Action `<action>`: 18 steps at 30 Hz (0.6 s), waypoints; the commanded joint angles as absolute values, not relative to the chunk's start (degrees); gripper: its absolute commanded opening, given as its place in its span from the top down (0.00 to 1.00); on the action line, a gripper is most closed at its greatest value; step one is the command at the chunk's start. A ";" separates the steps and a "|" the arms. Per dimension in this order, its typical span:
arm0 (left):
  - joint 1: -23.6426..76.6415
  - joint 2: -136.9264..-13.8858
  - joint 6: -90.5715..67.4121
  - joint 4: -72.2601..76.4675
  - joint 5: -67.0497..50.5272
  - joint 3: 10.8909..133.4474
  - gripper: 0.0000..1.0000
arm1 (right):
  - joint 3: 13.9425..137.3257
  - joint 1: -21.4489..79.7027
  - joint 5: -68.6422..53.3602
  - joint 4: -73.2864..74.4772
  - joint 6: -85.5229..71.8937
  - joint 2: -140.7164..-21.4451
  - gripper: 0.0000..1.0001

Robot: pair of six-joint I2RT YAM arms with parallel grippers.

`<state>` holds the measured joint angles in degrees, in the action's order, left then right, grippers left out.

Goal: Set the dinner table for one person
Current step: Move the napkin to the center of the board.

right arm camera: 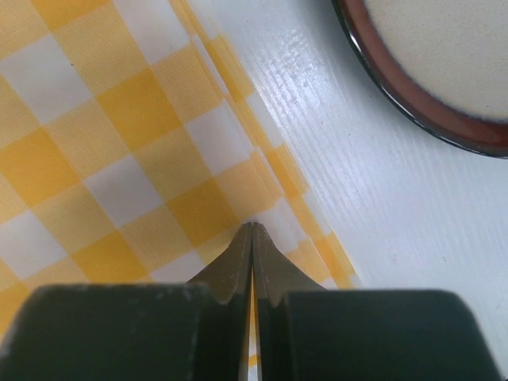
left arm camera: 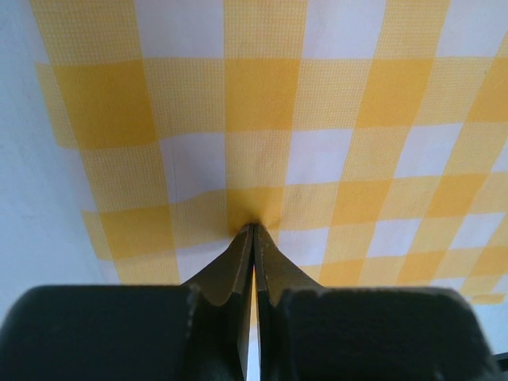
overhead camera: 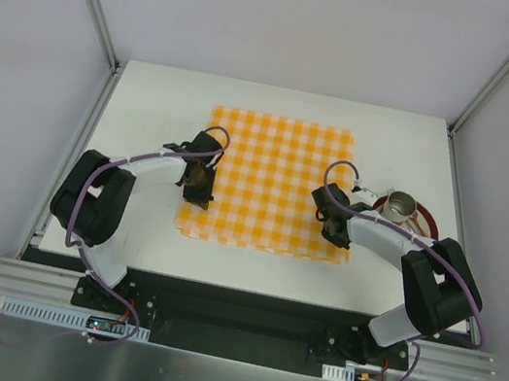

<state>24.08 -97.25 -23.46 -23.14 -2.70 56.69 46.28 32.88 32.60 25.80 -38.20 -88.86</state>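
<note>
The dinner table [overhead camera: 151, 133] is a large white top. An orange-and-white checked cloth [overhead camera: 272, 174] lies spread flat in its middle. My left gripper [overhead camera: 201, 198] sits at the cloth's left edge. In the left wrist view that gripper [left arm camera: 254, 227] is shut, with a small pucker of cloth [left arm camera: 262, 103] pinched at its tips. My right gripper [overhead camera: 334, 234] is at the cloth's right edge, near the front corner. In the right wrist view it [right arm camera: 252, 226] is shut too, its tips on the cloth [right arm camera: 119, 135] where a crease runs up to them.
A cream plate with a dark red rim [overhead camera: 429, 226] sits on the table right of the cloth, and a metal cup [overhead camera: 400, 204] stands on it. The plate's rim [right arm camera: 389, 87] shows close by in the right wrist view. Grey walls and frame posts surround the table.
</note>
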 commanded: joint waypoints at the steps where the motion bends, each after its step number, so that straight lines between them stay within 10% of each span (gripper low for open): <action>1: 24.52 -96.24 -23.47 -29.09 1.49 53.09 1.00 | 45.79 32.87 34.10 29.79 -39.29 -88.59 0.99; 18: 24.08 -94.66 -23.73 -29.18 0.97 52.12 1.00 | 43.95 33.05 34.63 30.85 -40.52 -86.84 0.99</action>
<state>24.08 -95.13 -23.62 -23.22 -2.31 54.39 45.41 32.91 32.80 26.24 -39.35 -88.01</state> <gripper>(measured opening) 0.003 0.009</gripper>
